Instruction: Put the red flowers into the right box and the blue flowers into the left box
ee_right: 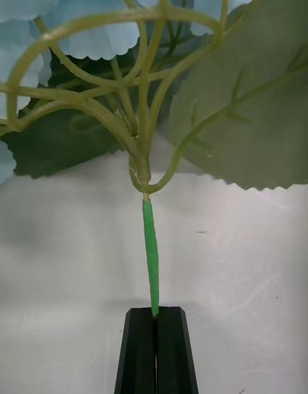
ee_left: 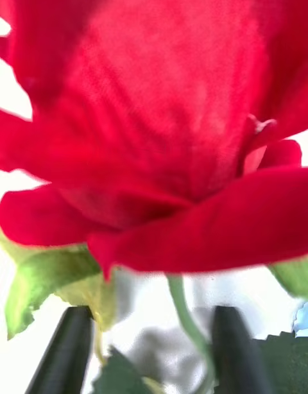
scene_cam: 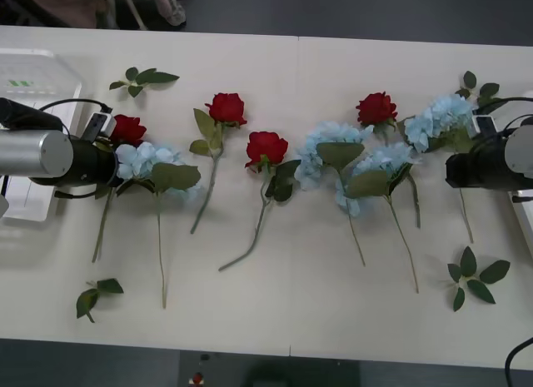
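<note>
Leaf sprigs beside scattered flowers

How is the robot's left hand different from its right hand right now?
The left hand is open, its black fingers spread either side of a red rose's stem. The right hand is shut, pinching a blue flower's green stem. The left sits by a red bloom, the right by a blue one. Both have black fingers.
</note>
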